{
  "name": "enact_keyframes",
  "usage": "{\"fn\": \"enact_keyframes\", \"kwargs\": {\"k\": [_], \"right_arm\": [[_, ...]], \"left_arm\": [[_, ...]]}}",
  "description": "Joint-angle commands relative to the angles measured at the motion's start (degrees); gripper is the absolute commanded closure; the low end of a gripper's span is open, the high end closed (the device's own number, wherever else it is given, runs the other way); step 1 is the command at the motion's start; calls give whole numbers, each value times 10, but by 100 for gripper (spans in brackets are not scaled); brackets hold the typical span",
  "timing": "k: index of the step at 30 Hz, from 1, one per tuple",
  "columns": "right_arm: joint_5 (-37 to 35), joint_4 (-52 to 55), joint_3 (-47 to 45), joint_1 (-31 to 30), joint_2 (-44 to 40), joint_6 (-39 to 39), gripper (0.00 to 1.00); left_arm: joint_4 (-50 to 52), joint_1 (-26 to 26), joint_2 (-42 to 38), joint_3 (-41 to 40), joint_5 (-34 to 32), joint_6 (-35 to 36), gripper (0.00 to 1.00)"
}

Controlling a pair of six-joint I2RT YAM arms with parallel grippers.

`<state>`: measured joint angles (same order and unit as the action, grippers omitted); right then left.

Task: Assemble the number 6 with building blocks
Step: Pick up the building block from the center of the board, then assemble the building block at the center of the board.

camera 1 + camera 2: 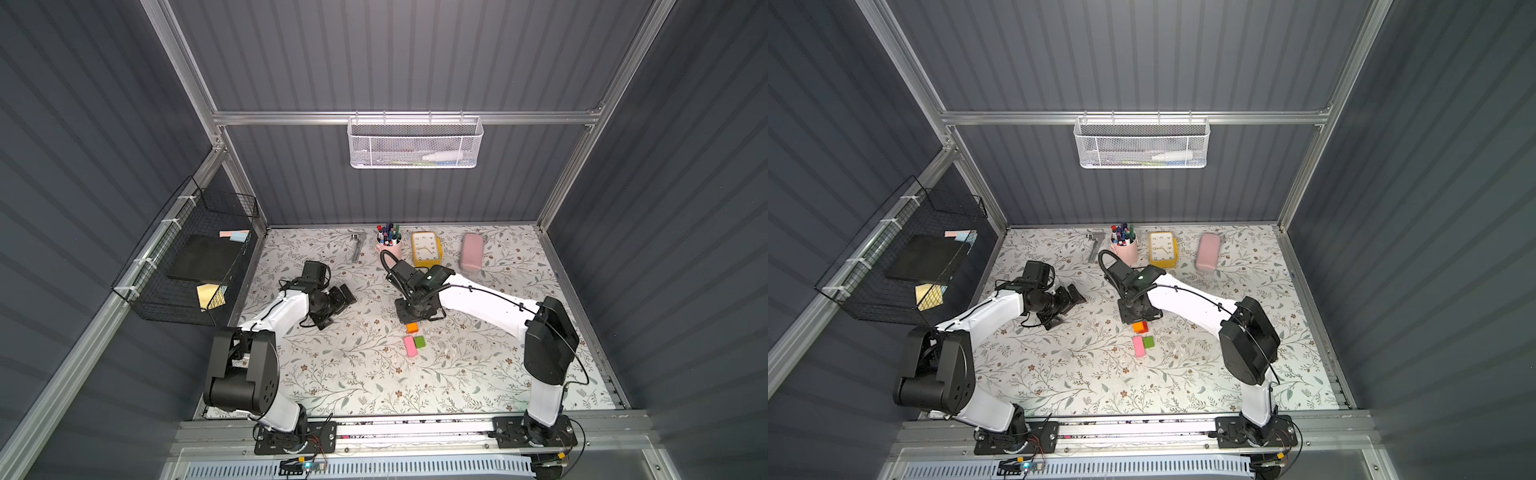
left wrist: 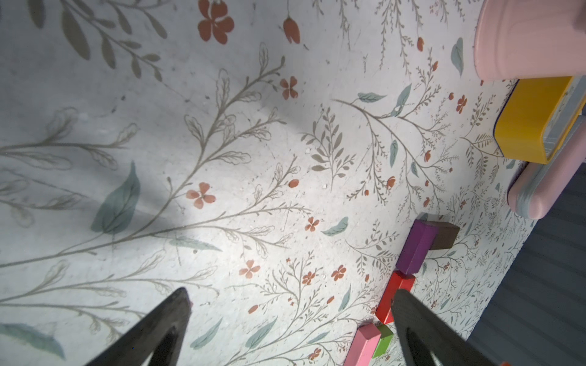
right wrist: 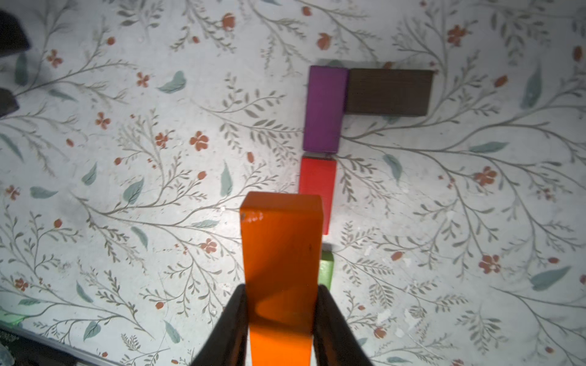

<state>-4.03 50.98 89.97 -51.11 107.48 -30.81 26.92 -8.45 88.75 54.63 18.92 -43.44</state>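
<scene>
1. My right jaws are clamped on the orange block [image 3: 280, 253], pressing its two long side faces near one end. The rest of its length sticks out ahead of me.
2. My left jaws stand wide apart and empty, off to the side above bare bench [image 2: 158, 158].
3. The number 6 is only part built. The purple block [image 3: 325, 107] and the dark brown block [image 3: 390, 92] meet in a corner. The red block [image 3: 317, 180] lies in line just this side of purple, with a thin gap. The green cube [image 1: 419, 342] and the pink block [image 1: 410, 345] sit side by side, touching, a little apart from red.
4. I judge the orange block to be light, rigid and solid. Its glossy paint looks slick, so with this end grip it could pivot if I bump a neighbour. A hold nearer the middle would be steadier.
5. From my right wrist, orange hides pink and most of green, and its near end runs off the frame. In the top views my right arm covers purple and brown. Orange is clear of the bench.
</scene>
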Motion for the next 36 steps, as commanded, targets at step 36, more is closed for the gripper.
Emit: {"fn": "enact_keyframes", "kwargs": {"k": [36], "right_arm": [[111,-176,-294,117,-189,-620,73]], "left_arm": [[8,5,26,21,5,18,1]]}}
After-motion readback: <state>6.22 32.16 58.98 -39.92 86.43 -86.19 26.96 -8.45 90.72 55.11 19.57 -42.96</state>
